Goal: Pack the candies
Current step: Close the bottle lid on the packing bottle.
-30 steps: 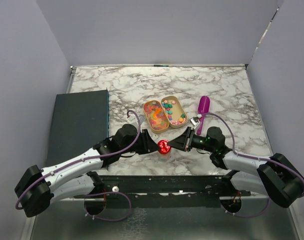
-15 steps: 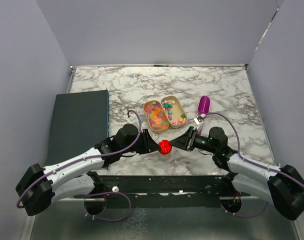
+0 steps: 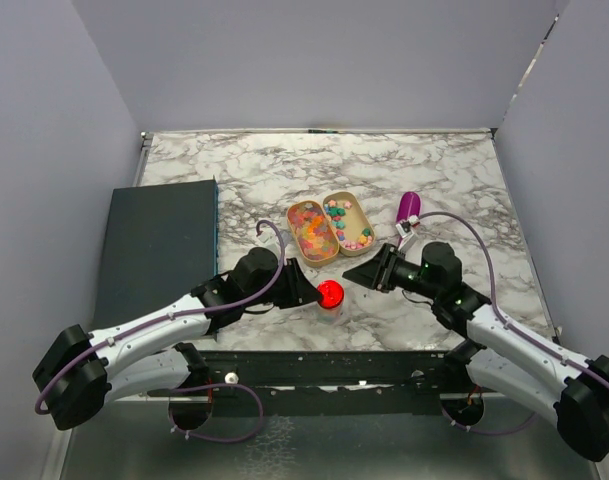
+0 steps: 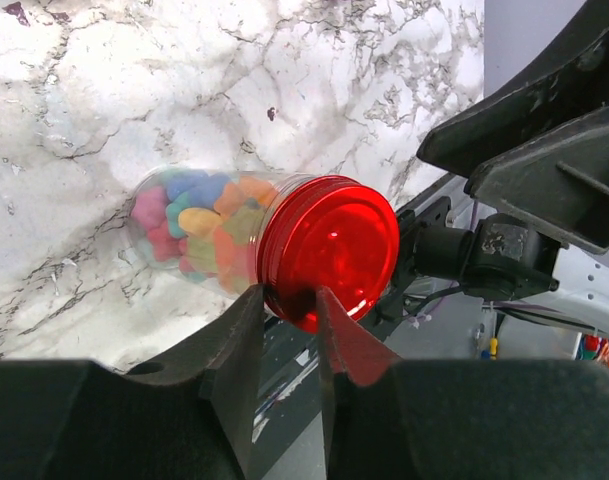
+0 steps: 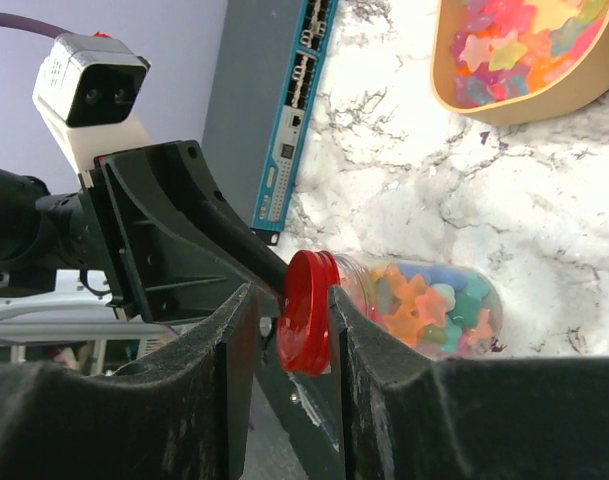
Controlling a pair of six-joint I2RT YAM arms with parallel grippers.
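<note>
Three plain lilac-grey walls close in a white tabletop (image 3: 244,170) veined with grey marble; a dark flat box (image 3: 159,245) lies along its left side. Counted: two arms; two tan oval trays (image 3: 370,224) side by side at the middle; one clear jar (image 4: 149,215); one red lid (image 4: 329,245) on that jar; one purple scoop (image 3: 409,207) just right of the trays.

The candies (image 3: 312,230) are too many to count; some lie loose in both trays, the rest fill the jar, which stands upright near the tabletop's near edge between the two grippers. The left gripper (image 4: 289,300) has its jaws a narrow gap apart with the tips at the lid's near rim; I cannot tell whether they pinch anything. The right gripper (image 3: 352,274) has its jaws apart and holds nothing; it sits just beside the jar without touching it; the trays lie beyond both grippers.
</note>
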